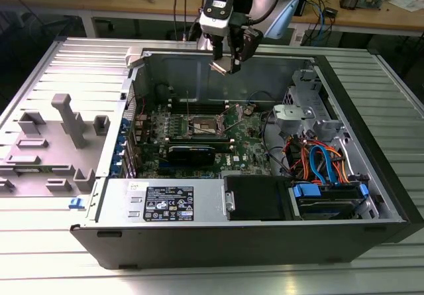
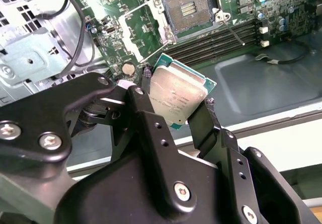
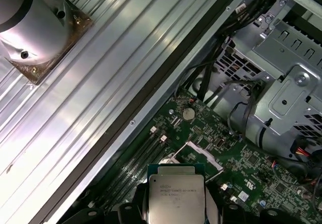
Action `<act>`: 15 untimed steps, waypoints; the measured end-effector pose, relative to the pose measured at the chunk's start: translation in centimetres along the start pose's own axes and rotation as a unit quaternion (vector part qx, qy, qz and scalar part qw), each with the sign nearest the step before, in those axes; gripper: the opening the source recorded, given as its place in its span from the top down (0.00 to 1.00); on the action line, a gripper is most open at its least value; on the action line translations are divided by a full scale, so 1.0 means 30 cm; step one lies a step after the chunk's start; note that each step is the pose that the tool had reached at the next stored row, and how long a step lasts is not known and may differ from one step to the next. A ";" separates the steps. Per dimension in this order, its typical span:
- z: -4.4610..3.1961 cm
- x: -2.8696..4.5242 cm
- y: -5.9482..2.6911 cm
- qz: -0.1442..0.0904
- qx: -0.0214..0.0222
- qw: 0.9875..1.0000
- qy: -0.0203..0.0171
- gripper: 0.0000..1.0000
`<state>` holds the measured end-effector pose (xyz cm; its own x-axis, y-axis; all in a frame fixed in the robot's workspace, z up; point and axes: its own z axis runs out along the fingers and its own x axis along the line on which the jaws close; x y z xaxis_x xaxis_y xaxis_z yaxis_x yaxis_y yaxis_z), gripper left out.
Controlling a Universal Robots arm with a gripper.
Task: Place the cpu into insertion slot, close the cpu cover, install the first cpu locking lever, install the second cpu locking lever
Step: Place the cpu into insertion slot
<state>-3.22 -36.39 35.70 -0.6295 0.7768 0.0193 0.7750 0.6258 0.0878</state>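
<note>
Above the open computer case — claw grips the cpu

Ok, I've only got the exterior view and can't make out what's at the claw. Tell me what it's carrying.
Observer: In the second wrist view the claw is shut on the cpu, with a finger on each of two opposite edges and the silver top showing.
Operator: Check the insertion slot.
Observer: The insertion slot is empty. Its dark centre is bare, and the cpu hangs well apart from it.
Operator: Report the levers.
Observer: One thin locking lever slants away from the slot's rim, across the long black slots.
</note>
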 end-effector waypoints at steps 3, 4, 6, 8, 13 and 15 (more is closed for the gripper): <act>0.000 0.000 0.000 0.012 0.000 1.000 -0.001 0.45; 0.001 0.000 0.000 0.015 0.000 1.000 -0.001 0.45; 0.001 0.000 0.000 0.020 0.000 1.000 -0.002 0.45; 0.002 -0.001 -0.001 0.026 0.000 1.000 -0.002 0.45; 0.007 -0.003 -0.003 0.031 -0.001 1.000 -0.003 0.45; 0.007 -0.003 -0.003 0.032 -0.001 0.999 -0.003 0.45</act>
<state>-3.22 -36.50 35.47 -0.5783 0.8156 0.0193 0.8136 0.5748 0.0877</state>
